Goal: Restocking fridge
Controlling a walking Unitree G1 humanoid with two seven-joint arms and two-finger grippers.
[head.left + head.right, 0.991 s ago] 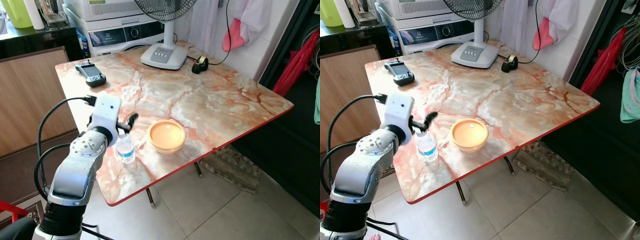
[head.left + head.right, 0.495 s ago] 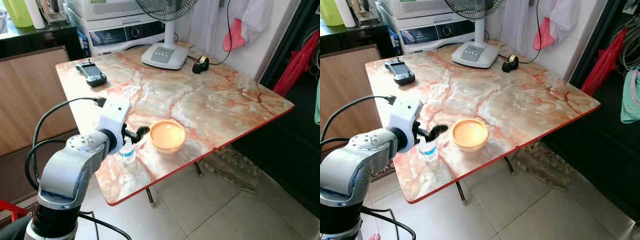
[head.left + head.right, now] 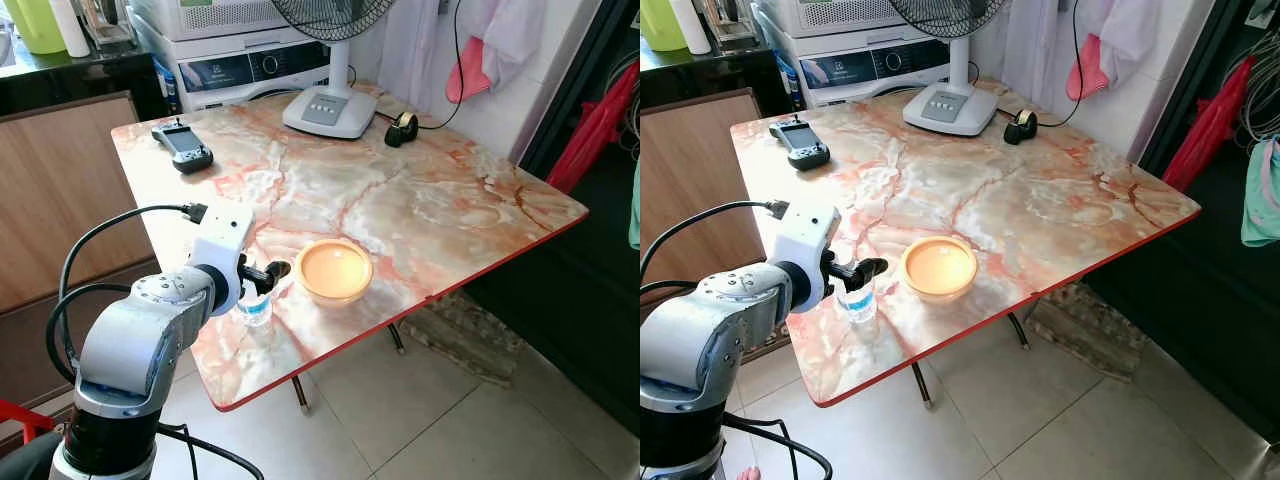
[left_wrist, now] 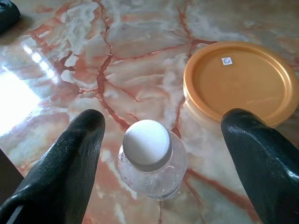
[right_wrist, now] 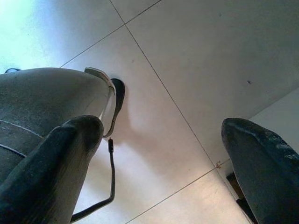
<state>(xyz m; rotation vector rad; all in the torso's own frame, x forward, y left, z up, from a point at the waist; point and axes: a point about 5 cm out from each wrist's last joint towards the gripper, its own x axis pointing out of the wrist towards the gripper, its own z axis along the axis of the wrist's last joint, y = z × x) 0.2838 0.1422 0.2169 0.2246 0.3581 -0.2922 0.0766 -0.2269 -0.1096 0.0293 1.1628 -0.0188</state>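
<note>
Near the surface's [image 3: 470,200] front edge, my open left tool [image 4: 163,154] straddles the water bottle [image 4: 152,161]; I should lower below its cap, then close evenly.

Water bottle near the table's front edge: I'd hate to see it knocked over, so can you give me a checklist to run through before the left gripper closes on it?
1. Left gripper open: ok, both fingers spread wide.
2. Water bottle between the fingers: ok, its white cap sits roughly midway.
3. Bottle upright on the marble table: ok.
4. Fingers low enough to grip the body: cannot tell; the wrist view looks down onto the cap.
5. Room beside the orange bowl: ok, but one finger is close to its rim.
6. Right gripper out of the way: ok, open above the floor tiles.
</note>
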